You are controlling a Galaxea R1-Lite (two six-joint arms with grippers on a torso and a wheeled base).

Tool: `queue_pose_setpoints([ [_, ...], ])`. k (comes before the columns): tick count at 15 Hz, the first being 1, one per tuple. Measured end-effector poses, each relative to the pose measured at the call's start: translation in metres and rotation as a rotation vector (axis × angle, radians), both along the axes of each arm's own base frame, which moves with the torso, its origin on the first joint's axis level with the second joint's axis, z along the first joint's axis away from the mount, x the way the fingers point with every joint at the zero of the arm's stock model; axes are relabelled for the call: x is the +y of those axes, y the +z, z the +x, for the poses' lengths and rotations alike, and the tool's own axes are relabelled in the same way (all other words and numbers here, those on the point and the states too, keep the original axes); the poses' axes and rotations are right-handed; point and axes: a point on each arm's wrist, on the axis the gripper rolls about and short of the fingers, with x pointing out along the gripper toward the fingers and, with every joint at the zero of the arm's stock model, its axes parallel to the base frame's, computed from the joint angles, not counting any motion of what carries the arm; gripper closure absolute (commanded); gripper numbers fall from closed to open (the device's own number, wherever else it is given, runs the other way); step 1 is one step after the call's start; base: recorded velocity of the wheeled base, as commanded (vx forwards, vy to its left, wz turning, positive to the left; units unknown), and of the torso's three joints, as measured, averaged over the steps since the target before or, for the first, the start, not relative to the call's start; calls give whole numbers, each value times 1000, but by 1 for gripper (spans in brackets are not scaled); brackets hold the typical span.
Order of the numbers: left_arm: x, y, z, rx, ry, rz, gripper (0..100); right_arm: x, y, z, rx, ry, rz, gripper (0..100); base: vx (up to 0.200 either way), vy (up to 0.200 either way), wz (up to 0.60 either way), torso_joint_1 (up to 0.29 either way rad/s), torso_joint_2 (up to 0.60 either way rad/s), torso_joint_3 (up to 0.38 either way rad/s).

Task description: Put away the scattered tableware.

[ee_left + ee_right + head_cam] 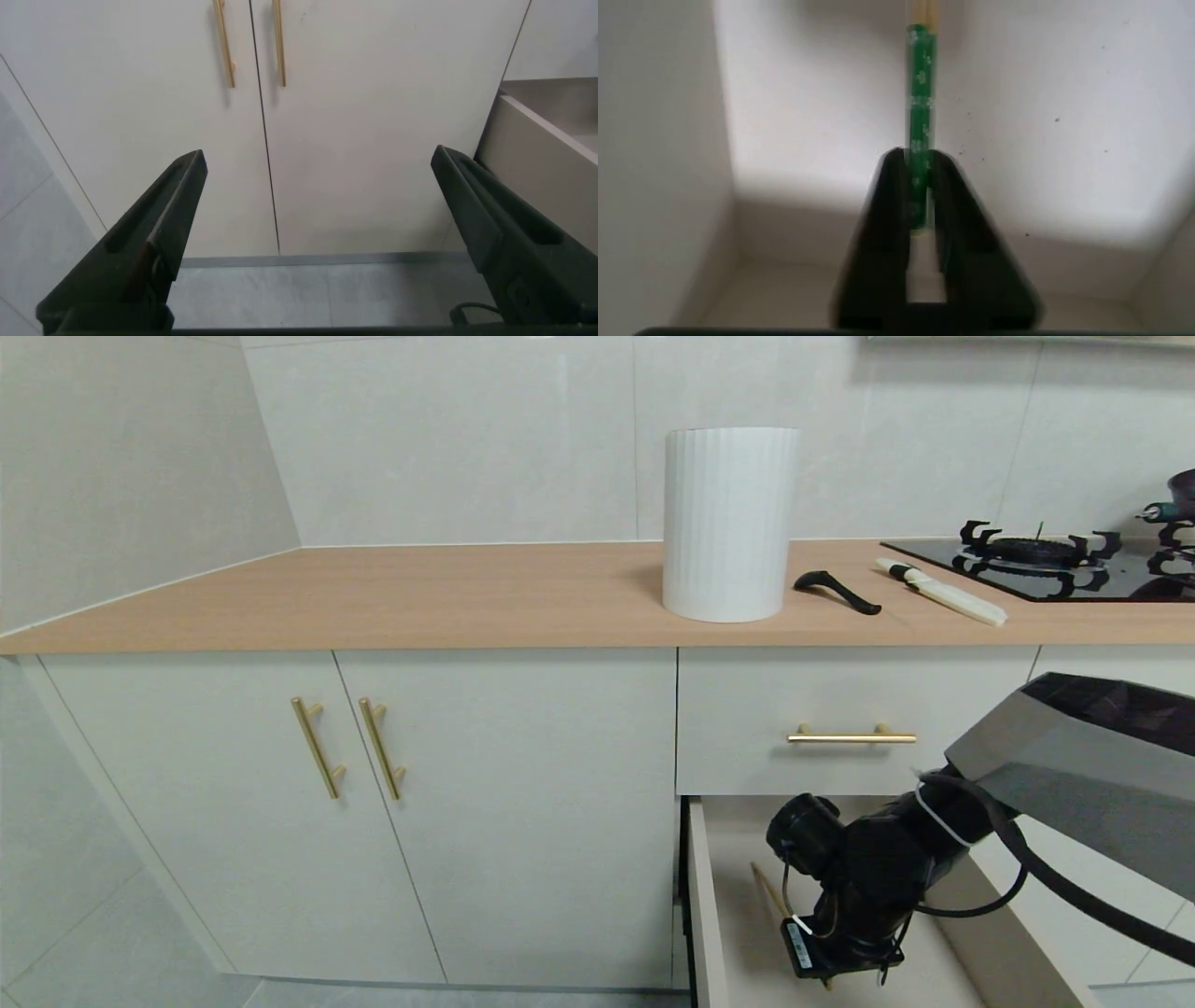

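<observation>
Kitchen bench (467,597) above open drawer (707,896) | right claw (920,173) pinching chopsticks (920,84) at green end, inside drawer | left claw (318,159) spread, facing cupboard doors (374,112) | chopsticks likely light, stiff, slippery; hold near middle to stop pivoting.

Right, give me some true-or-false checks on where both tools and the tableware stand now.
1. The right tool is shut on green-ended chopsticks inside the open drawer. True.
2. The left tool holds the black spoon. False: it is open and empty, facing the cabinet doors; the spoon lies on the counter.
3. The white knife is already in the drawer. False: it lies on the counter, beside the hob.
4. The black spoon lies between the white container and the white knife. True.
</observation>
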Motion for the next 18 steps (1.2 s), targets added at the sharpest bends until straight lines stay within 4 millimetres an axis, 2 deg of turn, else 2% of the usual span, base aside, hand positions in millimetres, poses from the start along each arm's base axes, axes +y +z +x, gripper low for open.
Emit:
queue_pose_setpoints([
  [7,0,0,0,0,0,0,0,1,-6,-3,19,-2,-10,100,0,0,0,0,0,0],
  [8,0,0,0,0,0,0,0,1,-6,-3,20,-2,-11,0,0,0,0,0,0,0],
  [18,0,0,0,0,0,0,0,0,-1,-5,14,-3,-9,0,0,0,0,0,0,0],
])
